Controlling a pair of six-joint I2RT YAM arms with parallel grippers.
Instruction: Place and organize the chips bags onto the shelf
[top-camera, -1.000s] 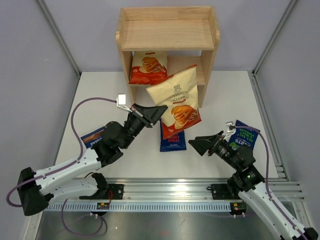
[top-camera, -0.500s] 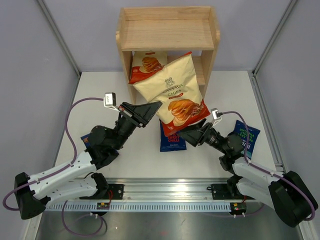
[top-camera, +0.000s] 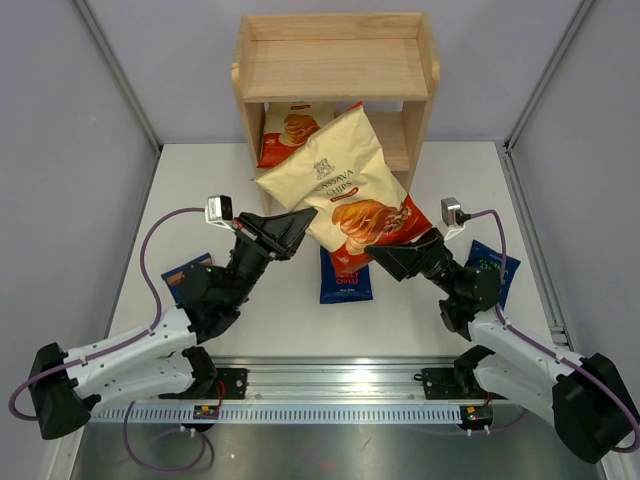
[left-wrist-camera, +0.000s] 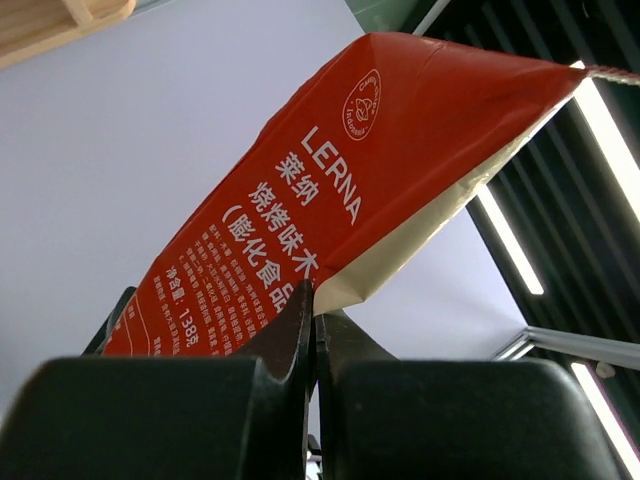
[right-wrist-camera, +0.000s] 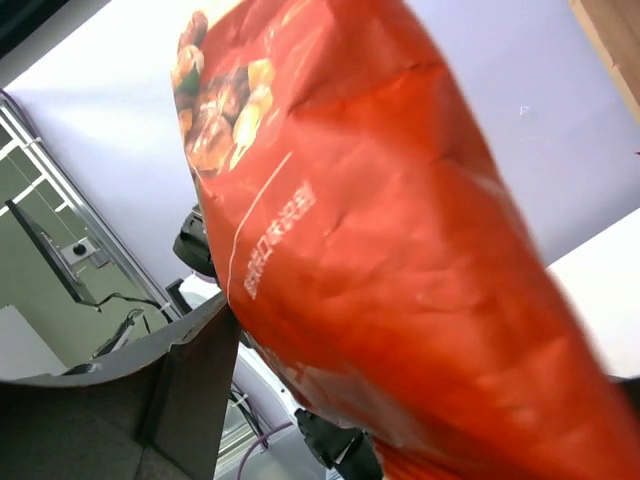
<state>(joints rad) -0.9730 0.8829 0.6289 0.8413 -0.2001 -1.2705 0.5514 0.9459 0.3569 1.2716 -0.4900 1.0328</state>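
1 Cassava bag sits on the shelf's lower tier. The left gripper clamps the second Cassava bag aloft before the shelf; the right gripper is at its 5 o'clock corner, grip unclear. 3 Burts bags lie on the table, unshelved

Shelf: light unpainted wood, visible grain, matt.
Held Cassava Chips bag: glossy printed film, creased; cream front, red-orange back.
Burts bag: dark blue film, glossy.
Left end effector, right end effector: black plastic, matt.
Worktop: white, smooth, matt.
Rail: bare ribbed metal, satin sheen.
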